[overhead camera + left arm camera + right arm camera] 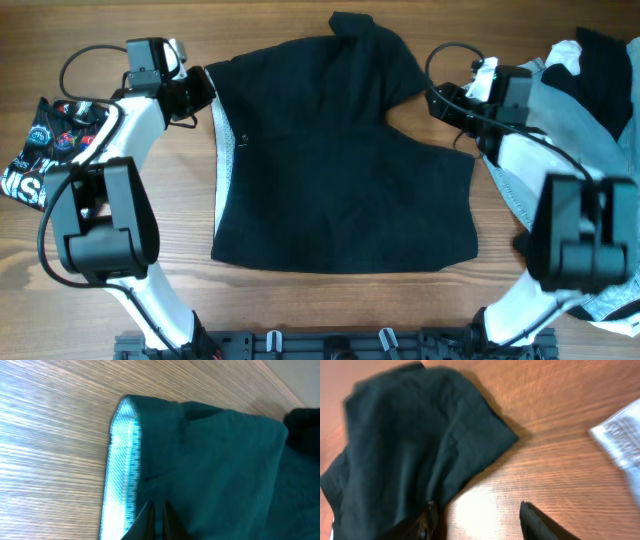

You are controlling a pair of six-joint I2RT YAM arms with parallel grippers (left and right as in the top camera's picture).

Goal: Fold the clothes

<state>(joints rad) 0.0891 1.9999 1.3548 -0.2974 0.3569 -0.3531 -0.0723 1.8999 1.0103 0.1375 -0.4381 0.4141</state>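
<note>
A large plain black garment (340, 160) lies spread across the middle of the table, with a pale mesh strip and white trim (222, 150) along its left edge. My left gripper (200, 88) sits at its upper left corner; in the left wrist view the fingers (156, 510) are nearly closed over the black cloth (215, 470) beside the pale trim (122, 460). My right gripper (448, 105) is open above bare wood by the garment's upper right flap (420, 435); its fingers (477, 517) hold nothing. Light-blue denim (600, 110) lies at the right.
A pile of clothes with black and white pieces (590, 50) lies at the far right, its pale edge showing in the right wrist view (622, 435). A dark printed garment (45, 140) lies at the left edge. A black rail (330, 345) runs along the table front.
</note>
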